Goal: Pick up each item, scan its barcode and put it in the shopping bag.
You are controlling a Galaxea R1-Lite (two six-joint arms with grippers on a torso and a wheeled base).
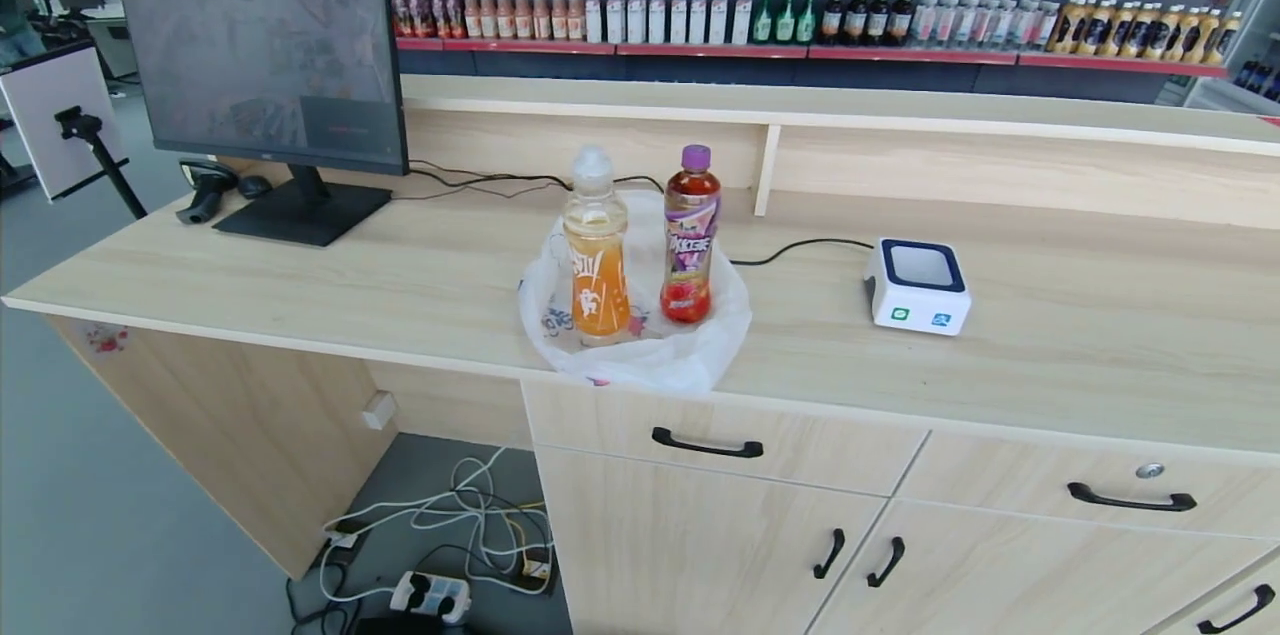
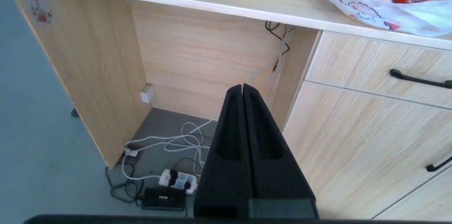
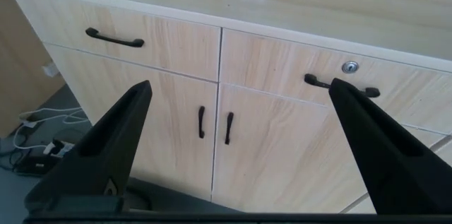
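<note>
In front of the cabinet, above the level of the worktop, the left pincer (image 2: 242, 93) has its fingers pressed together with nothing between them. It faces the open bay under the worktop, where a power strip (image 2: 176, 179) lies among cables on the floor. The right pincer (image 3: 240, 93) is spread wide and empty, facing the cabinet doors (image 3: 162, 132).

On the worktop, well apart from both pincers, the white shopping bag (image 1: 640, 355) sits at the front edge with its mouth open. Two bottles stand upright inside it, side by side: the orange bottle (image 1: 596, 255) on the robot's left and the red bottle (image 1: 690, 235) with a purple cap on its right. The bag is below and to the right of the left pincer.

Near the bag, on the robot's right, the white barcode scanner (image 1: 917, 285) rests face up. Farther back on the left stands a dark monitor (image 1: 265, 65), and behind the worktop runs a shelf (image 1: 800, 50) of bottled drinks.
</note>
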